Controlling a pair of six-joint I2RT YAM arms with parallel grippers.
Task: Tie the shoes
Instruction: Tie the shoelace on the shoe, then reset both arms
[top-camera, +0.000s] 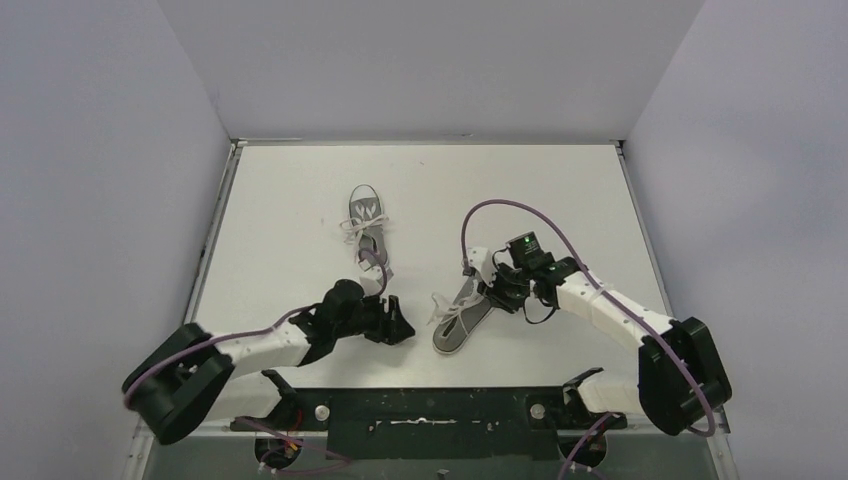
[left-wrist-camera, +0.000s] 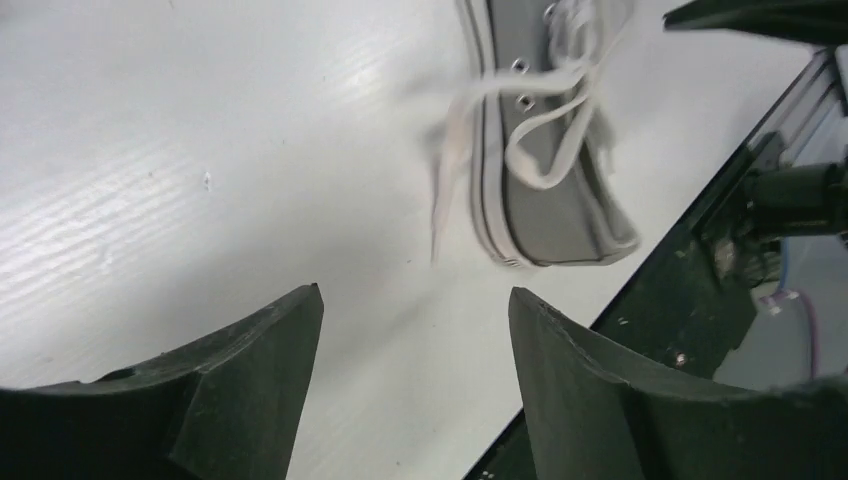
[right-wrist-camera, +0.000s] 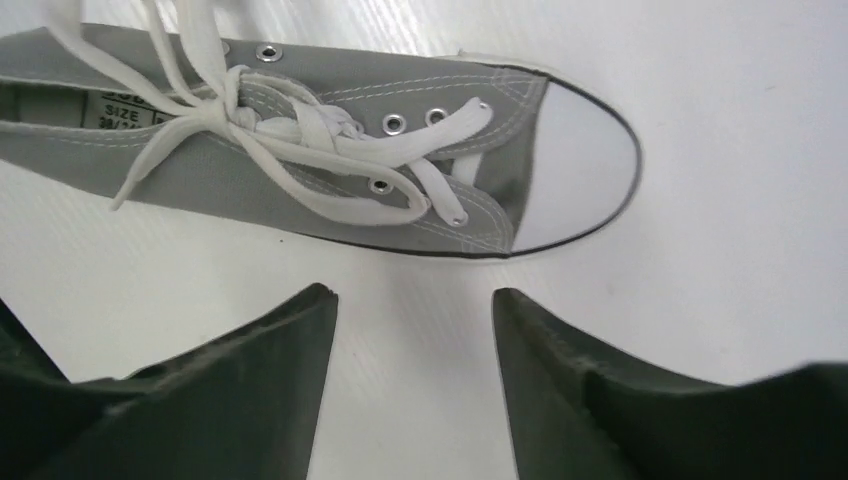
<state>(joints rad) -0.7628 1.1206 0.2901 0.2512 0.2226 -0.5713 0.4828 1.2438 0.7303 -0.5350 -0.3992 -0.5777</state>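
The left gripper is low over the white table. Its jaws are apart and hold nothing; in the wrist view only bare table shows between the fingers. Behind it, near the middle of the table, lies the far shoe. To the right lies the near shoe, set diagonally, with its heel end toward the arm bases. Its white laces are tied in a bow over the grey canvas. The right gripper is at the toe end of this shoe. Its jaws are also parted and empty, and the white toe cap is just beyond the fingertips.
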